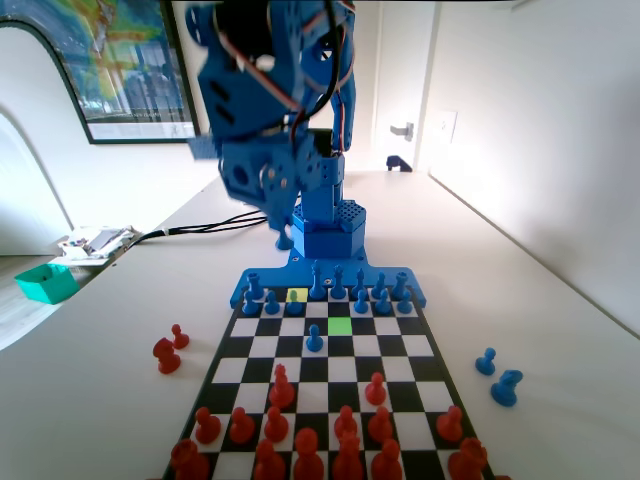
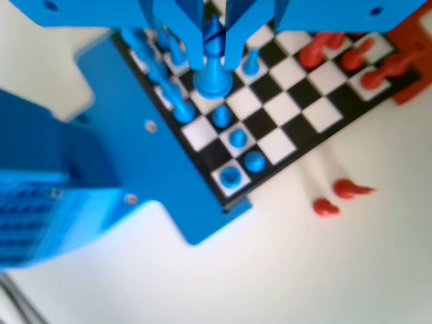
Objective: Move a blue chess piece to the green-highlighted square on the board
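Observation:
In the wrist view, my gripper [image 2: 214, 59] is shut on the slim blue chess piece [image 2: 212, 75], which hangs upright between the two jaws above the blue pieces' end of the board [image 2: 291, 102]. The fixed view shows the gripper [image 1: 280, 222] raised above the board's far edge, left of the arm's base, with the piece's base [image 1: 285, 240] just below the jaws. The green-highlighted square [image 1: 340, 325] lies in the third row from the far end with nothing on it. A paler yellow square [image 1: 297, 295] sits two rows further back, to its left.
Blue pieces line the board's far rows [image 1: 330, 292], and one blue pawn [image 1: 314, 340] stands just left of and in front of the green square. Red pieces fill the near rows [image 1: 300, 440]. Two red pieces [image 1: 167, 353] lie off the board on the left, two blue ones [image 1: 497, 375] on the right.

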`<state>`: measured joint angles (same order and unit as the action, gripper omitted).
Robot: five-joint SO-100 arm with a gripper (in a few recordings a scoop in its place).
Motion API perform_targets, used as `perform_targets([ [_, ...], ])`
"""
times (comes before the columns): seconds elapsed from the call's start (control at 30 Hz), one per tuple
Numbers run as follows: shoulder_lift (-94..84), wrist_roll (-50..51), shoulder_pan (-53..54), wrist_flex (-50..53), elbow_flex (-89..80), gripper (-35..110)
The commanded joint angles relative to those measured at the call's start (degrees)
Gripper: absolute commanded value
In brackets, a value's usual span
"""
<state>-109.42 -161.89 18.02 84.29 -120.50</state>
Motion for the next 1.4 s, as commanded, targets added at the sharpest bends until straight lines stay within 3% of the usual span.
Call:
perform_targets([
  [0.0, 0.7, 10.63, -3.52, 6.42, 8.79, 1],
  [0.2, 5.1, 29.62, -10.11, 1.76, 10.9, 1],
  [0.4, 6.06, 41.92, -13.8, -12.22, 2.9, 1],
  [0.8, 6.5, 45.62, -13.97, -36.12, -14.15, 1],
  [1.37, 11.95, 53.0, -19.6, -38.85, -15.82, 1],
])
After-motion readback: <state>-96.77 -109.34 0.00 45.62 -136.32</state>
